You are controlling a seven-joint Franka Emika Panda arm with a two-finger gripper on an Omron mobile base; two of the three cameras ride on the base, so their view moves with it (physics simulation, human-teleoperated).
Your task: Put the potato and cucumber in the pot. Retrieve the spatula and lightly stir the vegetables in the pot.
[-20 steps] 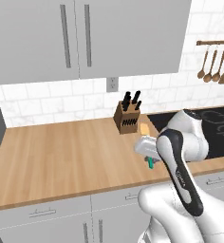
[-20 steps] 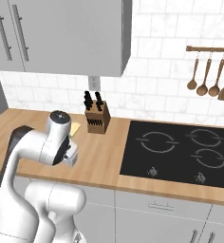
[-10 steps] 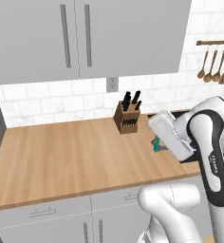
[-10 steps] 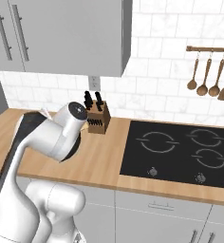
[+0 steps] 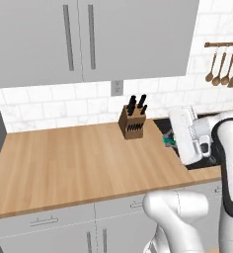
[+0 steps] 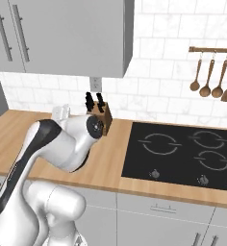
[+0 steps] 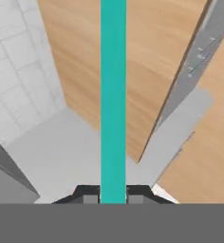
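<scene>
Up the middle of the hand view runs a long, straight teal-green spatula handle (image 7: pixel 113 95), clamped between the dark tips of the end effector (image 7: pixel 113 193) above the wooden surface (image 7: pixel 147 57).

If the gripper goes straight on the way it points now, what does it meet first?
Probably the wooden counter, which lies ahead of the gripper behind the spatula it holds. How far away it is remains unclear.
</scene>
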